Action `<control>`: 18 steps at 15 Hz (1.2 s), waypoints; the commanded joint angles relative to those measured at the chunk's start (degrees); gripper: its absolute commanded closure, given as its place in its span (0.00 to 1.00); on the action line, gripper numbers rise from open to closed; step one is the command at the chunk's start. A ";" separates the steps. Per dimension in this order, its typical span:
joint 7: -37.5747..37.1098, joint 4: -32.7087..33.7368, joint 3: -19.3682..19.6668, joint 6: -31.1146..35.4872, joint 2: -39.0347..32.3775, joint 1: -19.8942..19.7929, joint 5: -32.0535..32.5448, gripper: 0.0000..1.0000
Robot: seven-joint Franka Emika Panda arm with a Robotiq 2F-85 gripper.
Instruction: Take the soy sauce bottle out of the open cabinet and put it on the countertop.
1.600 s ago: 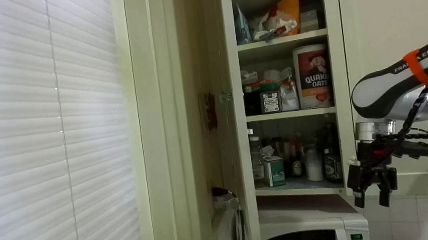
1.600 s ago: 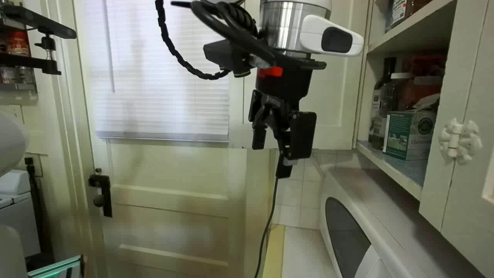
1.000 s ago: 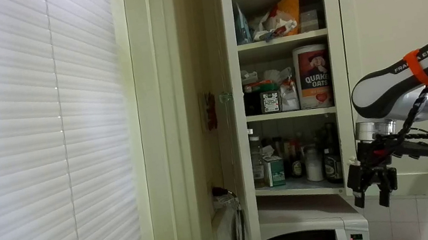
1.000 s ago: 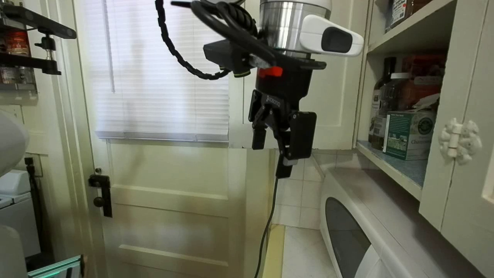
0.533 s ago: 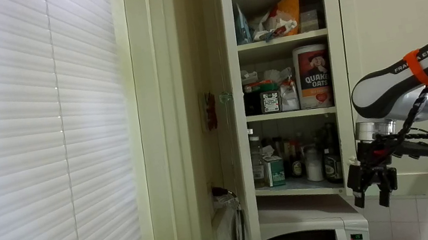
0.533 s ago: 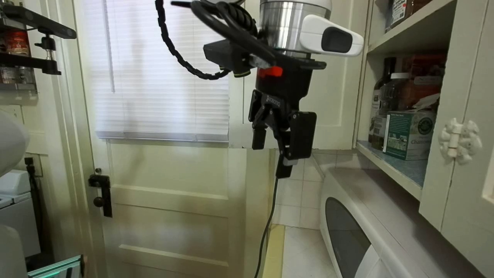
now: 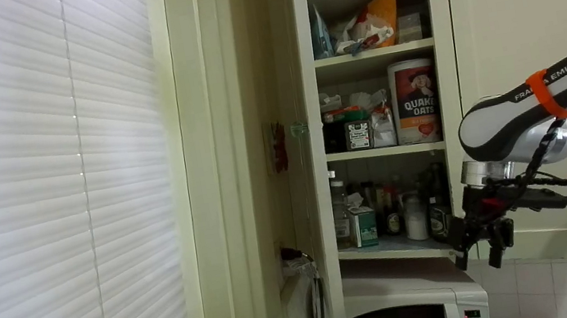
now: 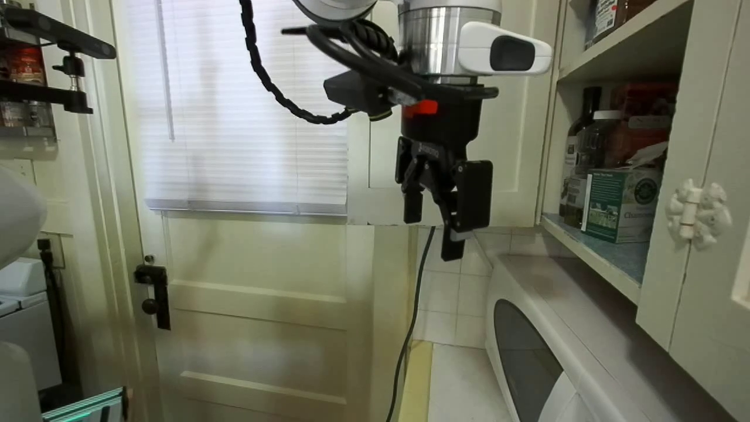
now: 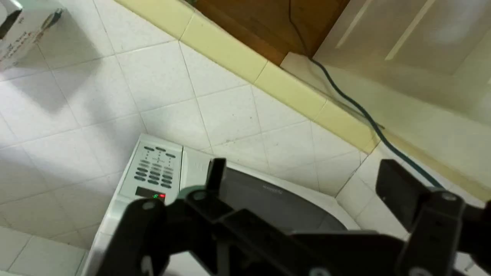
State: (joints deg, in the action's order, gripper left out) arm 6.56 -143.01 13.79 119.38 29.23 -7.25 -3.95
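The open cabinet (image 7: pixel 447 70), cream-white, has stocked shelves (image 7: pixel 385 152). The tiled countertop (image 9: pixel 161 73) carries the microwave (image 7: pixel 408 299) beneath them. My pincer (image 7: pixel 479 261), spread wide, hangs outside the cabinet, higher than the countertop, pointing down. Dark bottles (image 7: pixel 439 221) stand upright on the lowest of the shelves; I cannot tell which holds soy sauce.
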 commanded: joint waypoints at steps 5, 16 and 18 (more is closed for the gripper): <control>-12.62 -1.42 -7.50 19.33 -4.74 -1.38 0.96 0.00; -42.28 -0.65 -22.51 53.96 -15.18 -19.60 21.64 0.00; -48.47 0.29 -27.00 56.97 -15.75 -25.89 27.45 0.00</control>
State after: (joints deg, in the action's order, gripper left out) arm -33.04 -144.05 -7.17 172.21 14.92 -24.74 15.74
